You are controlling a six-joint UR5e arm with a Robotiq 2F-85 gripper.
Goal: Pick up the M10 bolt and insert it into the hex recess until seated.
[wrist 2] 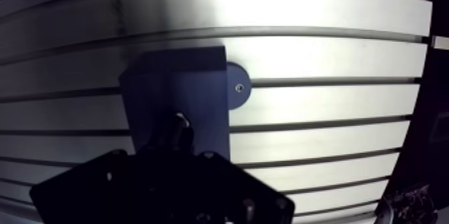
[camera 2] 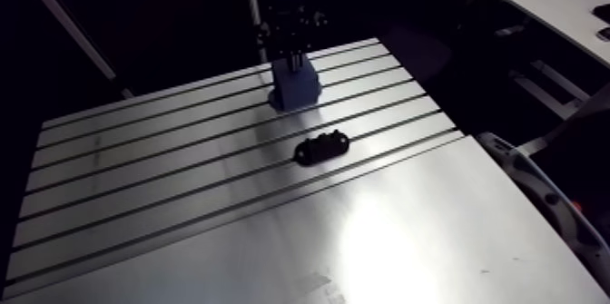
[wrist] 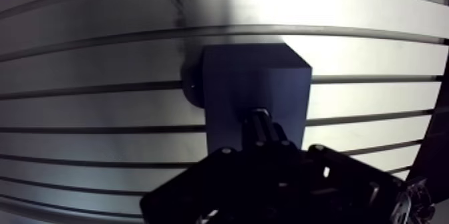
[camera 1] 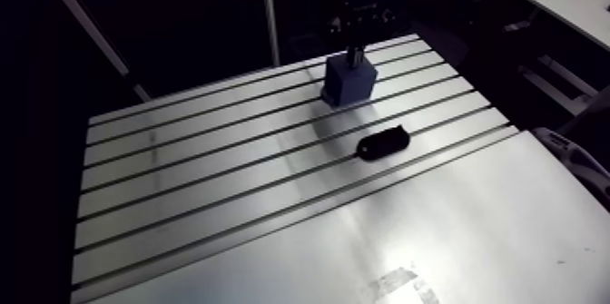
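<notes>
Honestly, I can't tell if the gripper [wrist: 262, 145] is clamping the M10 bolt [wrist: 259, 123] over the blue block [wrist: 227, 86], so any tilt could jam it.

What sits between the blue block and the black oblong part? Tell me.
Nothing: in the arm view, only bare slotted table separates the blue block from the black oblong part.

The wrist [camera 1: 359, 15] comes straight down from above, and the hand [camera 1: 354, 52] hangs vertical, low over the far side of the tabletop [camera 1: 227, 208], dark and compact.
</notes>
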